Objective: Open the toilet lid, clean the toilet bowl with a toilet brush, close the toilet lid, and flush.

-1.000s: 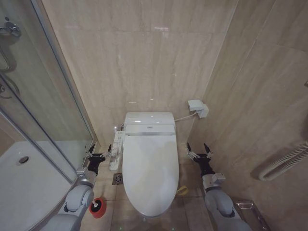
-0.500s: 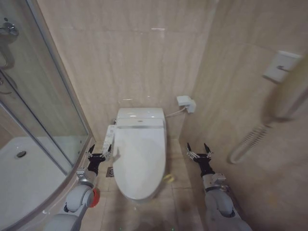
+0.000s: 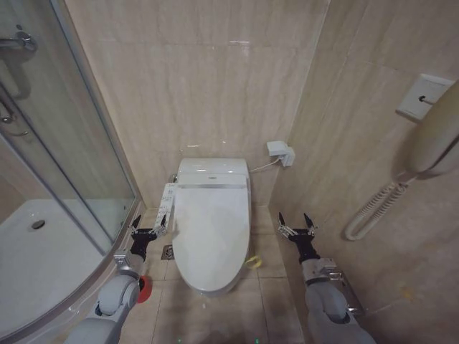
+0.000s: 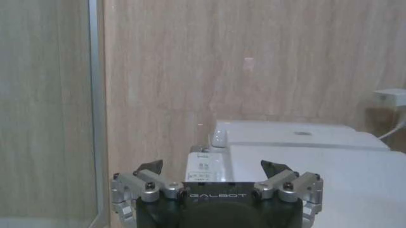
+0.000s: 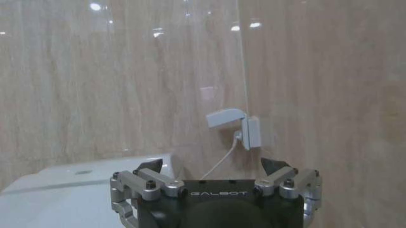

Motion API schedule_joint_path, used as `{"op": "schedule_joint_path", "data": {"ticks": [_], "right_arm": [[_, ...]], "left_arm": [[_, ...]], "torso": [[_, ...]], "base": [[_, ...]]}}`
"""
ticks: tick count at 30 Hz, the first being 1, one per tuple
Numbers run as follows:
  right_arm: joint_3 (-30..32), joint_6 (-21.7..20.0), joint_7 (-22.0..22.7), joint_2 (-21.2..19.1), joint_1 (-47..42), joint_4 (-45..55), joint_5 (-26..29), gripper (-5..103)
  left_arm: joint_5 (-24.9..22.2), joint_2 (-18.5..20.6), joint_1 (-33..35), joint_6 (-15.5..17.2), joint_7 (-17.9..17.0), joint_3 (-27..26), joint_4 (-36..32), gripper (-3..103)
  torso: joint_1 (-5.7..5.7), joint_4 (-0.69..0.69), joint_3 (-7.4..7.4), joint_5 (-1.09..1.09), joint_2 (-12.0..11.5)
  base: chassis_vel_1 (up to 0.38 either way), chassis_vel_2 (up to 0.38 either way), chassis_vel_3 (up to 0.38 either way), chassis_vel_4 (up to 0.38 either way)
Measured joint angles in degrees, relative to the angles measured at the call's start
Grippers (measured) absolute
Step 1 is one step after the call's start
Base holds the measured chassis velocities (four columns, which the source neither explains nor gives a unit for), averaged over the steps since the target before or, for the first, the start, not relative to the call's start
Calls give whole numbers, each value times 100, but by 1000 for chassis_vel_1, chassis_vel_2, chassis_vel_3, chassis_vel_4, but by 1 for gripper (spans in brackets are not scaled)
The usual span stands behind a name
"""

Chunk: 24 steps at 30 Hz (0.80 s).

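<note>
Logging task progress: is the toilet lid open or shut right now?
Shut. The lid lies flat over the bowl, no seat ring or water showing; both end effectors hover beside it.

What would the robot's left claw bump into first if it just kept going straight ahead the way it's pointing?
Probably the long button panel beside the toilet bowl: the open left gripper points straight at it in the left wrist view. If it passed above, the tiled wall comes next; depth is unclear.

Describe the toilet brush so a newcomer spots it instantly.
Start at the toilet bowl against the back wall, lid closed. On the floor to its left, by the shower's curved base, sits a red holder, partly hidden behind the left arm. It is the one red thing there; the brush itself isn't discernible.
</note>
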Motion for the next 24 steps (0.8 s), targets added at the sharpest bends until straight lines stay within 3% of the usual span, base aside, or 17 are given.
{"op": "schedule_joint_path", "data": {"ticks": [24], "right_arm": [[1, 0, 0, -1, -2, 0, 0, 100]], "left_arm": [[0, -1, 2, 0, 1, 1, 0, 100]], "torso": [[-4, -2, -1, 1, 1]], "base": [[50, -65, -57, 62]]}}
